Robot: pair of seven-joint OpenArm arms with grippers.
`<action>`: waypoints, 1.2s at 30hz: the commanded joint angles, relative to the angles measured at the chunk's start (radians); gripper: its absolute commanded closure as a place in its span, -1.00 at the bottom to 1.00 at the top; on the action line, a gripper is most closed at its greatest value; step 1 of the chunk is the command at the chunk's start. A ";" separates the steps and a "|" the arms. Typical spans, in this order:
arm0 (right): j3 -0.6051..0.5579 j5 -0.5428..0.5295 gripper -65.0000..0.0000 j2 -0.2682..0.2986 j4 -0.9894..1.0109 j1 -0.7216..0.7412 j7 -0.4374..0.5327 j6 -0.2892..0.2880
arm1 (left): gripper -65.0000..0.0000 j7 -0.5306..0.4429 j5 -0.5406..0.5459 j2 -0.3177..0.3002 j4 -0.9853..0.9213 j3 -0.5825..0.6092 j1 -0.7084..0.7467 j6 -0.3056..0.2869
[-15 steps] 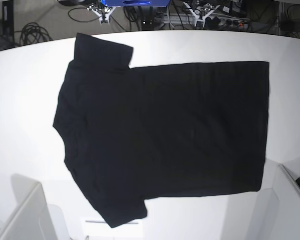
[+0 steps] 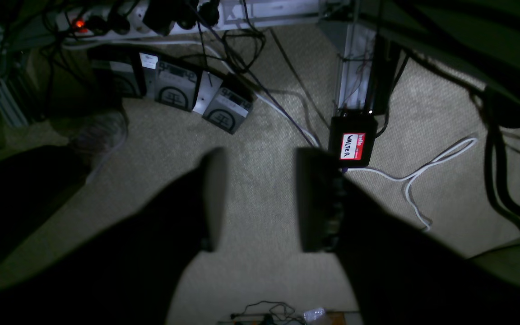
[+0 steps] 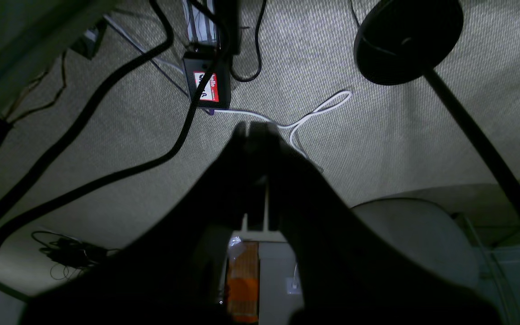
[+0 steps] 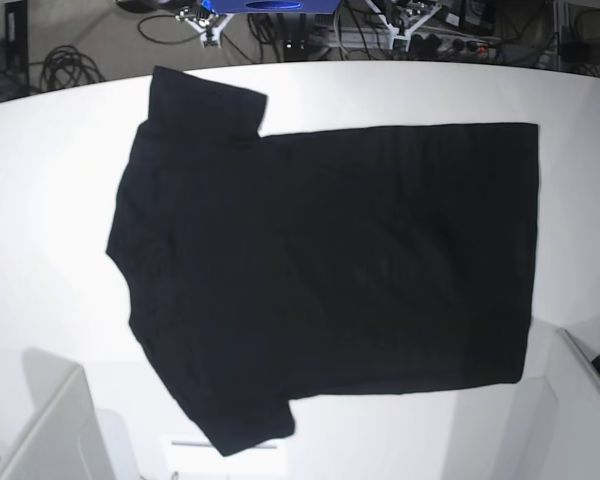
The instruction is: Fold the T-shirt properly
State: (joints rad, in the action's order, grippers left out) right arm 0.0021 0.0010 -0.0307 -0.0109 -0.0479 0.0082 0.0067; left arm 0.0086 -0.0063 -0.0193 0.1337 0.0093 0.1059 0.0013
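Left gripper [image 2: 257,198] has its two dark fingers spread with a clear gap between them, nothing held, just carpet floor [image 2: 251,280] showing through. Ahead of its tips and a bit to the right sits a black box with a red name tag [image 2: 352,145], and a white cable [image 2: 422,176] loops off further right. Right gripper [image 3: 256,135] is pinched closed, fingers pressed together on nothing, with that same tagged box ahead of it to the left. Neither wrist cam catches any cloth at all, only floor and wires. Only the base view shows the T-shirt [image 4: 330,270]: spread flat on the white table [image 4: 40,200], plain black side up, collar toward that view's left, hem toward its right. Both grippers show in part at the top edge of that view.
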 commanded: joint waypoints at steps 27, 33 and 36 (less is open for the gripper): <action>-0.004 0.003 1.00 -0.002 -0.235 -0.158 -0.009 -0.004 | 1.00 -0.011 -0.004 -0.057 0.289 0.002 0.260 0.006; 0.002 -0.003 1.00 0.005 -0.413 -0.289 -0.052 -0.004 | 1.00 -0.011 0.002 -0.074 0.450 -0.007 0.372 0.006; 0.003 -0.003 1.00 0.018 -0.564 -0.396 -0.058 -0.004 | 1.00 -0.011 0.004 -0.103 0.530 0.002 0.435 0.006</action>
State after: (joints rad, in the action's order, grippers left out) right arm 0.0013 0.0002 -0.0216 -0.5785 -0.4366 -0.0444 0.0044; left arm -0.0040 -0.0021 -0.1139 0.6651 0.0128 0.5209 0.0002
